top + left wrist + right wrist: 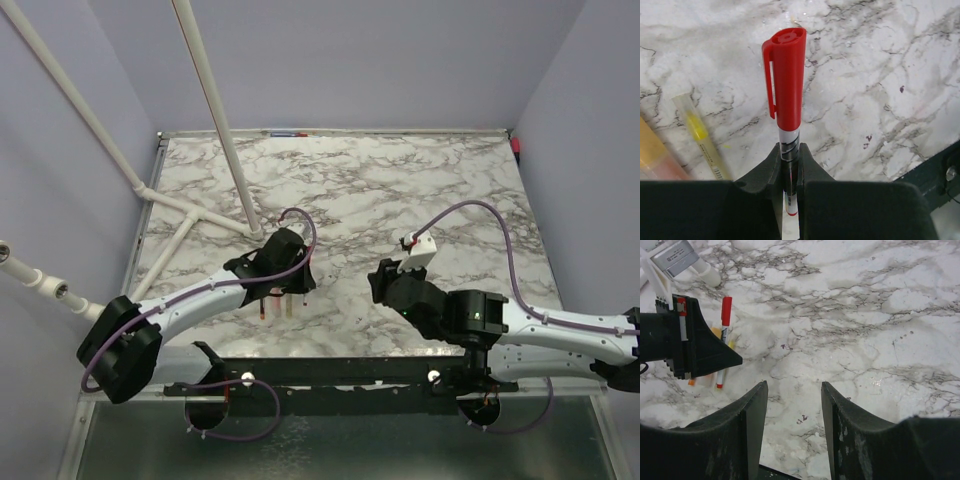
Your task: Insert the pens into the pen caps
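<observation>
My left gripper (pixel 790 156) is shut on the whitish barrel of a red pen (pixel 789 142) and holds it just above the marble table. A red cap (pixel 786 75) sits on the pen's far end. A yellow pen (pixel 699 137) and an orange pen (pixel 654 156) lie on the table to the left of it. In the top view the left gripper (pixel 281 272) is near the table's front, with pens (pixel 276 304) showing below it. My right gripper (pixel 792 390) is open and empty above bare marble. It faces the left gripper (pixel 696 346) and the red pen (pixel 723 327).
White pipes (pixel 215 110) slant across the left back of the marble table (pixel 420 180). A black rail (pixel 340 371) runs along the front edge. Purple walls close in the sides and back. A white block (pixel 420 247) sits on the right arm.
</observation>
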